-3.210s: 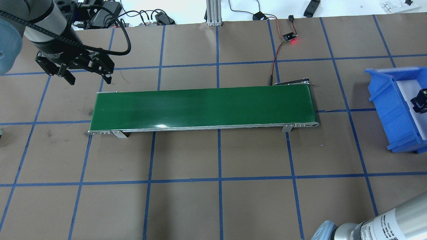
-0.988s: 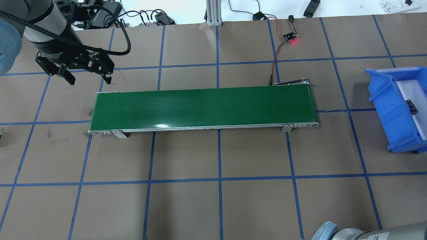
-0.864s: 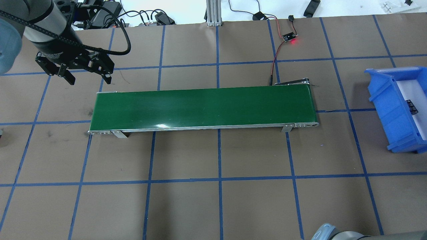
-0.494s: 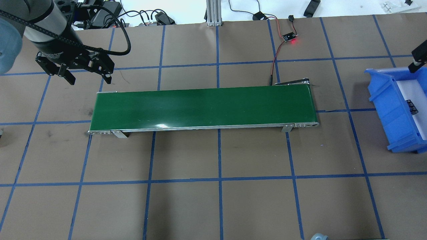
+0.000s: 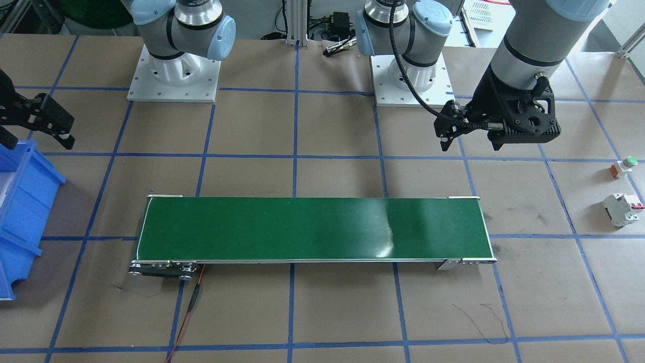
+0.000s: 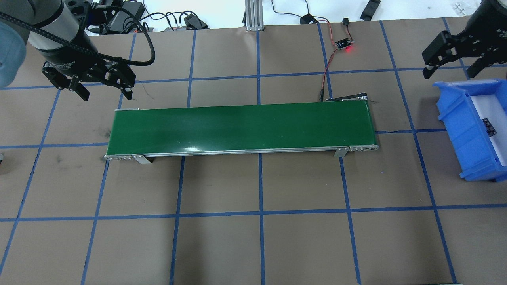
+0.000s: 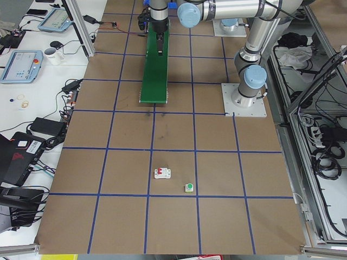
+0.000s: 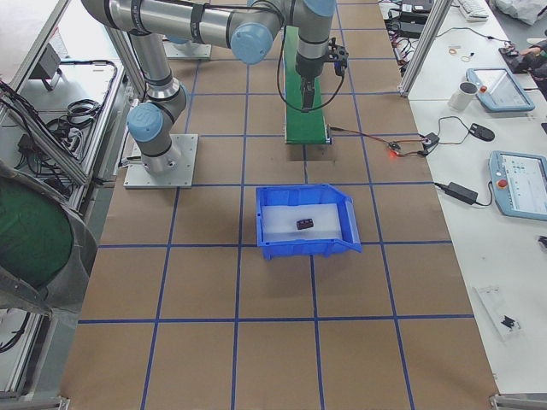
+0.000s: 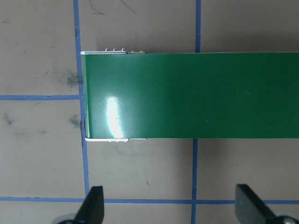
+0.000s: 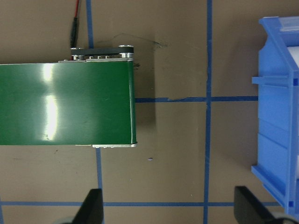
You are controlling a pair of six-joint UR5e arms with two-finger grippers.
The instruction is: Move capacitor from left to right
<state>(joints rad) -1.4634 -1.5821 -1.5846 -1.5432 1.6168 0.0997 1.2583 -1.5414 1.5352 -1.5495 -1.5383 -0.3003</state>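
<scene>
1. The capacitor (image 8: 304, 224) lies on the white floor inside the blue box (image 6: 461, 118), on my right side of the table. It is a small dark thing, and nothing touches it.
2. So I think the job is as good as done. The capacitor is on the right, where it should be.
3. My right hand (image 6: 449, 71) hangs high in the air near the blue box, on the side toward the green belt (image 6: 241, 126). Its two fingers are spread wide and there is nothing between them.
4. My left hand (image 6: 105, 94) hangs near the other end of the green belt. Its fingers are spread wide too, and it holds nothing.
5. I think all that is left is to park my right hand. To do that well, I should move up high, so my fingers do not bump the wall of the blue box and push or tip it.
6. I should not reach back into the box. The capacitor is a flat block, and I think it could slide if I poke it.
7. A white switch (image 5: 622, 209) and a green button (image 5: 625, 166) sit far off on my left side. They are not part of this job, so I should leave them alone.
</scene>
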